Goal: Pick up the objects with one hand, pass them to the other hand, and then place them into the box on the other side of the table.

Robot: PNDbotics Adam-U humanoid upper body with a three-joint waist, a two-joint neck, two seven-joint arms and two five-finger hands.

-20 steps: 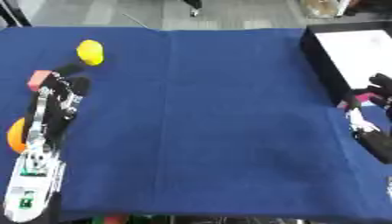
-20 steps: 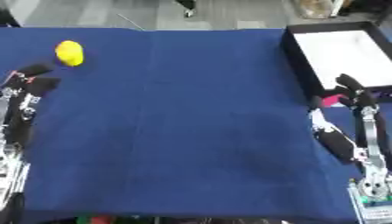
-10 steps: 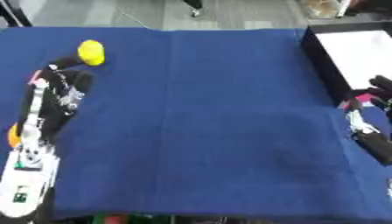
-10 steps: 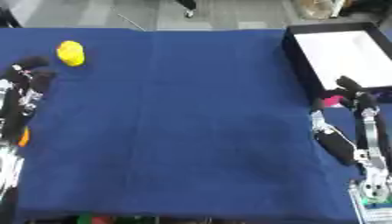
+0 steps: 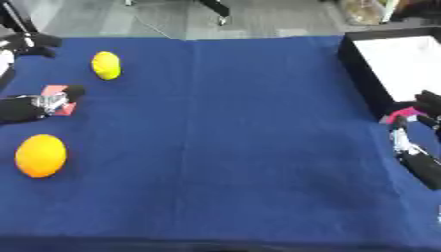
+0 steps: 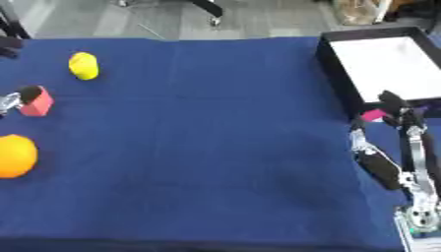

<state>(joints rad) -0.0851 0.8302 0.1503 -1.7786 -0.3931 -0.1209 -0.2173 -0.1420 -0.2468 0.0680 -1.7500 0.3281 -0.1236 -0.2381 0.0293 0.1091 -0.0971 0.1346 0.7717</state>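
A red block [image 6: 38,105] lies on the blue cloth at the far left. My left hand [image 5: 33,107] reaches in from the left edge and lies across it, fingers curled over its top. A yellow lemon [image 5: 106,65] sits behind the block and an orange [image 5: 41,155] in front of it, both free. The black box with a white floor [image 6: 340,74] stands at the far right. My right hand [image 6: 385,167] hovers open near the right edge, just in front of the box, fingers roughly level. A small pink thing [image 6: 373,115] shows by its fingertips.
The blue cloth [image 5: 233,138] covers the whole table, with a wide stretch between the fruit and the box. Grey floor and a black stand lie beyond the far edge.
My left arm has swung out to the left, uncovering the orange, and now comes at the red block from the side. The right hand has hardly moved.
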